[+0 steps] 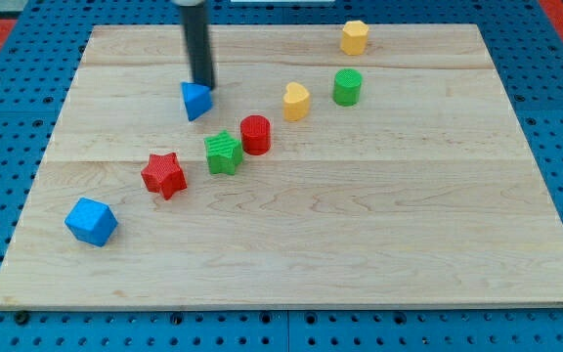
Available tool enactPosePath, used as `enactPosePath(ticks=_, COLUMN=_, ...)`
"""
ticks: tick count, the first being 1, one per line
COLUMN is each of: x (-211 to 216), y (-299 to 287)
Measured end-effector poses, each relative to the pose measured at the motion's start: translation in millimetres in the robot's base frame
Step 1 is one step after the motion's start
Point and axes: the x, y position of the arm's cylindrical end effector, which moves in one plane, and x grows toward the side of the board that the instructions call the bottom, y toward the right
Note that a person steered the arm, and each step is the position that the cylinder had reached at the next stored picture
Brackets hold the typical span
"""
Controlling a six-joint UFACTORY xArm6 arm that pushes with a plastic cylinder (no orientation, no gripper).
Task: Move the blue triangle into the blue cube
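TIP: my tip (203, 86) has no jaws, grips nothing, stands at upper edge of blue triangle (195, 100) | TARGET: blue cube (91, 221) lies well apart, toward view's bottom-left | RELATION: tip sits behind triangle, roughly opposite cube; red star (163, 175) near push line.

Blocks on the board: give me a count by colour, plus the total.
Blue: 2, triangle and cube
Red: 2, star and round block
Green: 2, star and cylinder
Yellow: 2, and
Total: 8
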Motion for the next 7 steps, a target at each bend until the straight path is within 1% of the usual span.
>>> enactPosePath(ticks=1, x=32, y=-33)
enactPosePath(ticks=2, x=-3, y=-14)
enactPosePath(ticks=3, x=-27, y=6)
enactPosePath(ticks=4, x=11, y=51)
enactPosePath(ticks=5, x=42, y=25)
enactPosePath(ticks=6, x=25, y=-2)
enactPosePath(ticks=7, x=3, y=-5)
